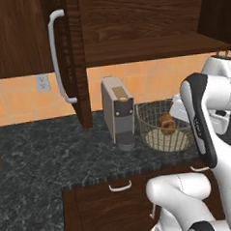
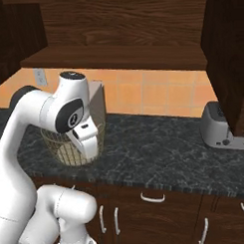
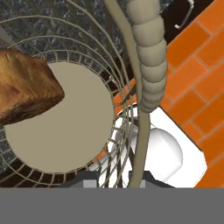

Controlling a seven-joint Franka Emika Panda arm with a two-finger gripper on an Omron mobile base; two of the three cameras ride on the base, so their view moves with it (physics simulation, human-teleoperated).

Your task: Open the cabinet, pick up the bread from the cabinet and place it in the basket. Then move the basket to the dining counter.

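Note:
The wire-mesh basket [image 1: 160,136] is held above the black granite counter, right of the coffee machine [image 1: 118,112]. The bread [image 1: 167,124] lies inside it, a brown crusty lump [image 3: 24,87] resting on the pale bottom. My gripper [image 3: 118,181] reaches down at the basket's right rim [image 3: 148,65]. Its jaws are shut on the mesh wall just under that thick rim. From the right base view the hand [image 2: 87,140] covers part of the basket [image 2: 65,151]. The cabinet [image 1: 142,43] is open, its left door [image 1: 77,57] swung outward. The dining counter is out of view.
A silver toaster [image 2: 219,125] sits on the granite to the right, under the open right cabinet door [image 2: 228,50]. Below the counter edge is a drawer with a short handle [image 1: 120,186]. Orange tile wall runs behind the basket.

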